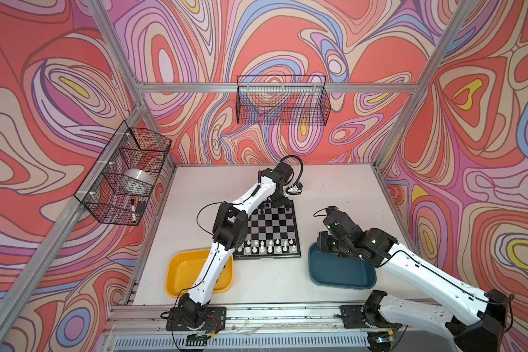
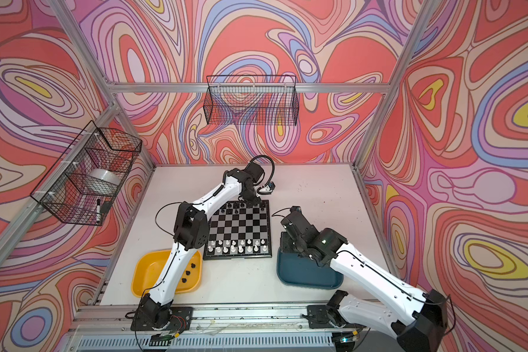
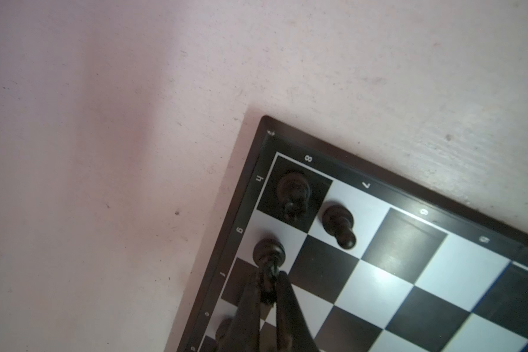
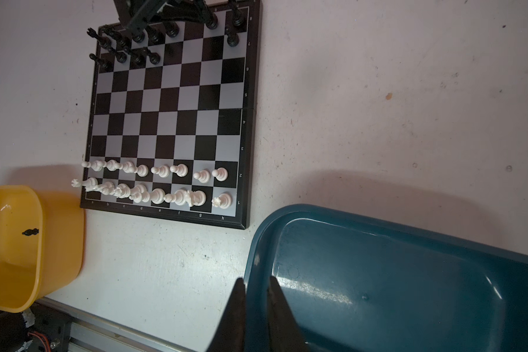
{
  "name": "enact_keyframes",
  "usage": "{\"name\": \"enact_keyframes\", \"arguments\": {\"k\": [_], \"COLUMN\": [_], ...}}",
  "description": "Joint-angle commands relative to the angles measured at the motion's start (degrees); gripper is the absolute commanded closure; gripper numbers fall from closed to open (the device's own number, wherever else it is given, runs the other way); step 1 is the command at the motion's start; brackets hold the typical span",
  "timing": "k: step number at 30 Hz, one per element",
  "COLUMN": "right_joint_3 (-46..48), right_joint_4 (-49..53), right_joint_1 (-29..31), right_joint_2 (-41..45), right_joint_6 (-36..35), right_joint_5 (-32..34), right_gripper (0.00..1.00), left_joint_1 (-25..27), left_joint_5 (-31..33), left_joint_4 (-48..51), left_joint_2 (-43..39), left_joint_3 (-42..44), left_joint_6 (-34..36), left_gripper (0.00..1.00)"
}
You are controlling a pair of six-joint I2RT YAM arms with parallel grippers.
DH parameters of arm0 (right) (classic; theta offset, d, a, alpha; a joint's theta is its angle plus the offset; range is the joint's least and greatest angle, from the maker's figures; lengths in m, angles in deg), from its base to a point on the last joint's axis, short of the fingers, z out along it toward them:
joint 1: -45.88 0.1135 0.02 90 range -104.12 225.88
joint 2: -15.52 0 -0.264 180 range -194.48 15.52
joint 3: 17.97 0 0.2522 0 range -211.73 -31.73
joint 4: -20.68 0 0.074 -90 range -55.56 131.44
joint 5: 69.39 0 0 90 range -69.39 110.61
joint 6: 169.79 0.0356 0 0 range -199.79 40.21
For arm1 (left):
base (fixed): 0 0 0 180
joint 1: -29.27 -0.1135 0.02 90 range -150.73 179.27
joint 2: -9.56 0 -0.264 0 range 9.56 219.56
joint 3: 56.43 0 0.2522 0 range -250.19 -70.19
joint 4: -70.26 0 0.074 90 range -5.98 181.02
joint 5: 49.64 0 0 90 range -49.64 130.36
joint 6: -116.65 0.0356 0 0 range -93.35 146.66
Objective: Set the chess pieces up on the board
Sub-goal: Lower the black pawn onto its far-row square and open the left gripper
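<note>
The board [image 1: 272, 225] [image 4: 171, 106] lies mid-table. White chess pieces [image 1: 267, 246] [image 4: 153, 183] fill its two near rows. Several black pieces [image 4: 134, 45] stand on the far rows. My left gripper [image 3: 267, 274] [image 1: 282, 200] is at the far right corner of the board [image 3: 409, 274], shut on the top of a black piece [image 3: 269, 253] whose base rests on a light edge square. Beside it stand a black corner piece [image 3: 293, 192] and a black pawn [image 3: 339, 224]. My right gripper [image 4: 255, 282] hangs shut over the teal tray's rim, holding nothing.
The yellow tray [image 2: 147, 274] [image 4: 13, 243] sits near left of the board with a few black pieces [image 2: 188, 272] in it, partly under my left arm. The teal tray [image 1: 339, 274] [image 4: 409, 289] sits near right. Wire baskets [image 1: 282, 100] hang on the walls.
</note>
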Motion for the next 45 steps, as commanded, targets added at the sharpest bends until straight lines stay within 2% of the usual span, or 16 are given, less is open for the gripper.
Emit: {"name": "enact_keyframes", "arguments": {"k": [1,15,22,45], "right_joint_3": [0.9,1.5,1.6,1.4], "right_joint_4": [1.0,0.6,0.6,0.1], "right_joint_1": [0.5,0.5,0.5,0.5], "right_joint_2": [1.2,0.9,1.1,0.9], "right_joint_6": [0.7,0.5,0.6,0.1], "right_joint_5": [1.0,0.9,1.3,1.1], "right_gripper": [0.86,0.86,0.85,0.85], "left_joint_1": [0.5,0.8,0.9,0.9], "left_joint_5": [0.4,0.5,0.8,-0.4], "left_joint_4": [-0.2,-0.3,-0.3,2.0], "left_joint_2": [1.1,1.2,0.9,-3.1], "left_joint_3": [-1.1,-1.4,-1.4,-1.3], "left_joint_6": [0.6,0.6,0.6,0.4], "left_gripper": [0.86,0.83,0.75,0.68]}}
